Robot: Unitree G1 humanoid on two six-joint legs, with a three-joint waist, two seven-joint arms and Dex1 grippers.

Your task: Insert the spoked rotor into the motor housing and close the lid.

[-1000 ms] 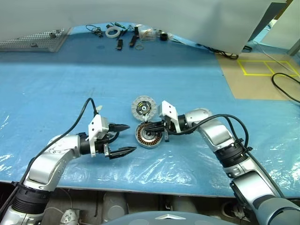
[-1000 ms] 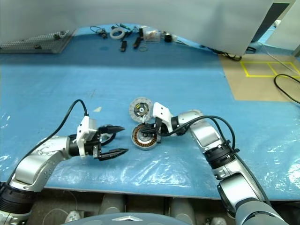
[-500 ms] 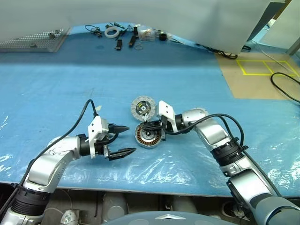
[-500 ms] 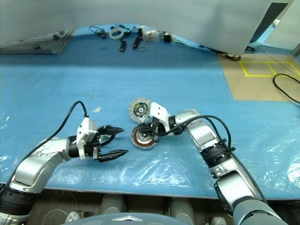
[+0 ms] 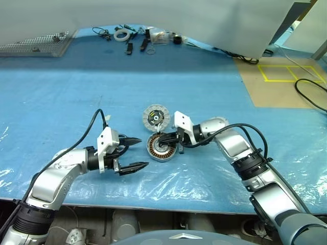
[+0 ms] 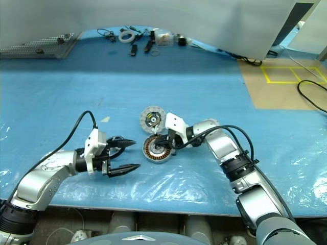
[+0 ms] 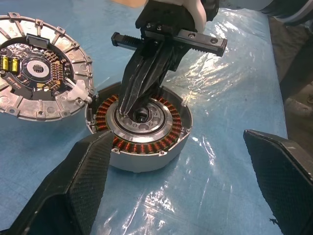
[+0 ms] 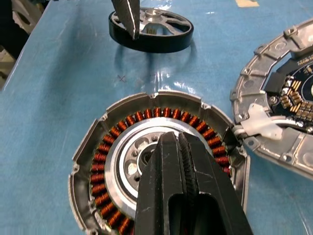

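- Rotor placement: the spoked rotor (image 7: 142, 128) is lying outside the motor housing; the stator is sitting inside the housing (image 8: 88, 147), its copper-wound teeth ringing a silver centre, with the housing's silver-grey rim surrounding it. The housing is resting on the blue-covered counter (image 5: 61, 97), roughly midway between the two arms.
- Lid placement: the lid (image 5: 156, 118) is lying flat on the counter just behind the housing, its rim touching or almost touching the housing's rim. Its circuit-bearing face with the segmented rim is facing up.
- Right gripper (image 7: 128, 108): its fingers are pressed fully together and are gripping nothing. The tips are pointing down into the stator's silver centre, at or just above the hub.
- Left gripper (image 5: 134, 152): its fingers are standing wide apart and are holding nothing. The gripper is hovering to the left of the housing, aimed toward it, clear of it.
- Other items: the rotor, a black ring with silver spokes (image 8: 150, 30), is lying on the counter beyond the housing in the right wrist view.
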